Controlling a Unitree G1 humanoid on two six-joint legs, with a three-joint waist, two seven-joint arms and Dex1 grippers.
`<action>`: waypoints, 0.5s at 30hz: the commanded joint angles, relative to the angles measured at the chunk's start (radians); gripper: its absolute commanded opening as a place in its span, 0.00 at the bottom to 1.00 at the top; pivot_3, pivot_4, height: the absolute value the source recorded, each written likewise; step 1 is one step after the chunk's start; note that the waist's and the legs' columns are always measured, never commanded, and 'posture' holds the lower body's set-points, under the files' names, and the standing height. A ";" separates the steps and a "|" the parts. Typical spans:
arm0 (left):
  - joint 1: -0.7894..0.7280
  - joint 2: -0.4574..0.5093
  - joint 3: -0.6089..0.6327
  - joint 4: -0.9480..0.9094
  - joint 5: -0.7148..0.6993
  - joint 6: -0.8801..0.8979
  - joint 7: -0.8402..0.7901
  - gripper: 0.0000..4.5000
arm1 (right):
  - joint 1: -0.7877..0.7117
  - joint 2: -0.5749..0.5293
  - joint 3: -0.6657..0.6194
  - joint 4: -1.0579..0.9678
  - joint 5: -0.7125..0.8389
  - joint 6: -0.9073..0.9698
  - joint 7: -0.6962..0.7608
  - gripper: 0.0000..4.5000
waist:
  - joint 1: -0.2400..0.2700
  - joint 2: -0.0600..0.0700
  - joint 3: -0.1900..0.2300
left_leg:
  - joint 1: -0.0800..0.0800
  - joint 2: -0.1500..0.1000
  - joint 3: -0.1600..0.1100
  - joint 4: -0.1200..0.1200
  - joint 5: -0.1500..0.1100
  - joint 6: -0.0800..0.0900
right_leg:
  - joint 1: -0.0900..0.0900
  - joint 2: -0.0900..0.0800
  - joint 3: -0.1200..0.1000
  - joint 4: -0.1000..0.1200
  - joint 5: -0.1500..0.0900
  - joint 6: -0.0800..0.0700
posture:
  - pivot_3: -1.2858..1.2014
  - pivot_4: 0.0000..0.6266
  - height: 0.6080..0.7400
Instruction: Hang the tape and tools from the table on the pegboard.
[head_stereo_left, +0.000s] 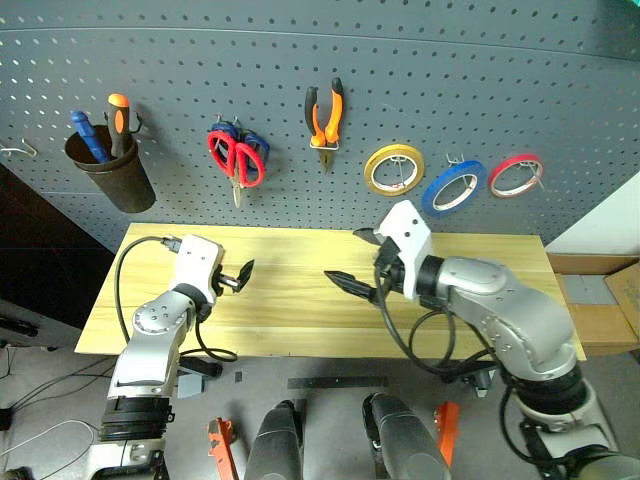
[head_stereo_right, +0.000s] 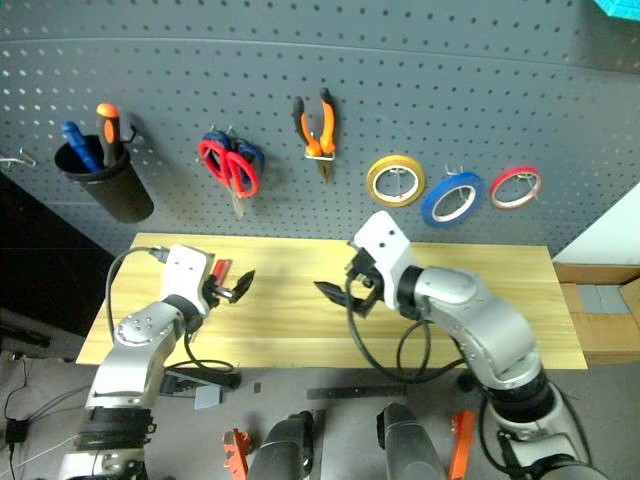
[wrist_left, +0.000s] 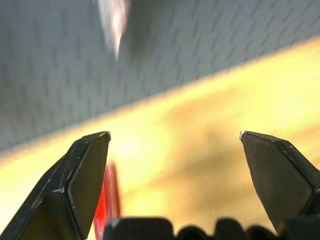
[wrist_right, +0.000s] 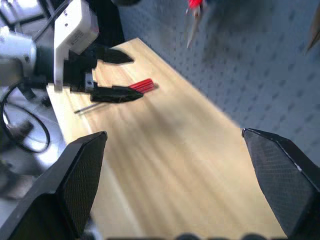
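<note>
A red-handled screwdriver lies on the pale wood table near its left end, its thin shaft pointing toward the front edge. My left gripper hovers just over it, open, nothing between its fingers; the red handle shows beside one finger. My right gripper is open and empty above the table's middle. On the pegboard hang the red-handled scissors, the orange-and-black pliers and the blue tape.
A dark cup on the board holds blue and orange screwdrivers. Blue-handled scissors hang behind the red ones. A yellow tape roll and a red tape roll flank the blue one. Cardboard boxes sit past the table's right end.
</note>
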 joint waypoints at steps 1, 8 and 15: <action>-0.076 0.055 0.067 0.112 -0.031 0.072 0.000 0.99 | -0.033 0.103 0.012 0.027 -0.001 0.099 -0.097 1.00 | 0.000 0.000 0.001 | 0.000 0.000 0.000 0.000 0.000 0.000 | 0.000 0.000 0.000 0.000 0.000 0.000 | 0.48 0.47 1.00; -0.230 0.091 0.055 0.390 -0.019 0.098 -0.015 0.99 | -0.105 0.223 0.070 0.157 -0.052 0.110 -0.181 1.00 | 0.004 0.001 0.007 | 0.000 -0.001 0.000 0.000 0.000 0.000 | 0.000 -0.001 -0.001 -0.001 0.000 0.000 | 0.48 0.53 1.00; -0.357 0.063 0.006 0.636 0.010 0.065 -0.017 0.99 | -0.167 0.230 0.106 0.179 -0.070 0.109 -0.170 1.00 | 0.003 0.002 0.029 | -0.002 -0.001 0.000 -0.001 0.000 0.000 | -0.002 -0.001 -0.001 -0.001 0.000 0.000 | 0.47 0.58 1.00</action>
